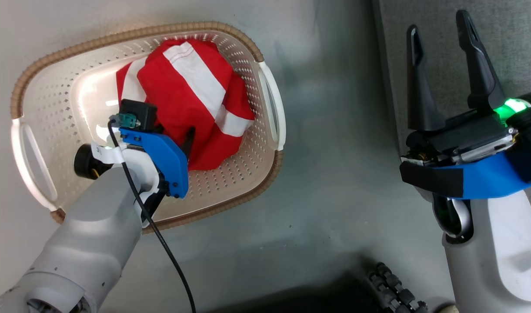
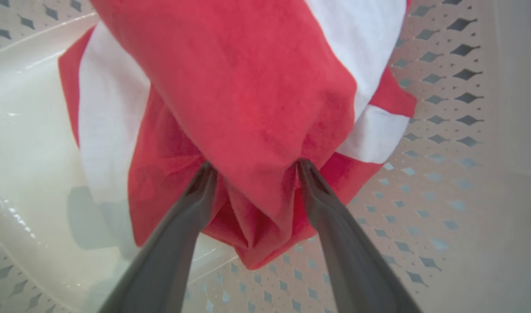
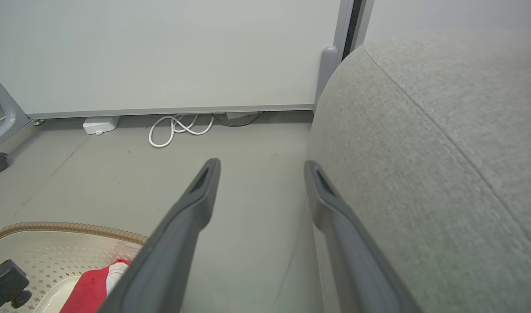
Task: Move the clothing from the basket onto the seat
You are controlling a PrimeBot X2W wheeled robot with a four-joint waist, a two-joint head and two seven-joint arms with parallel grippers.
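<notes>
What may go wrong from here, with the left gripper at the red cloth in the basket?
1. The left gripper straddles only one fold of the red-and-white striped fabric clothing; it may slip free.
2. The lifted cloth may catch on the cream perforated plastic basket and drag it.

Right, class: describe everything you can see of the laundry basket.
The basket is cream-white plastic, rounded-rectangular, its walls pierced with small diamond holes, with a brown woven-look rim and a white loop handle at each end. It stands upright on the grey floor. The red-and-white clothing lies inside, and the left gripper reaches in, its open fingers pressed into the cloth.
</notes>
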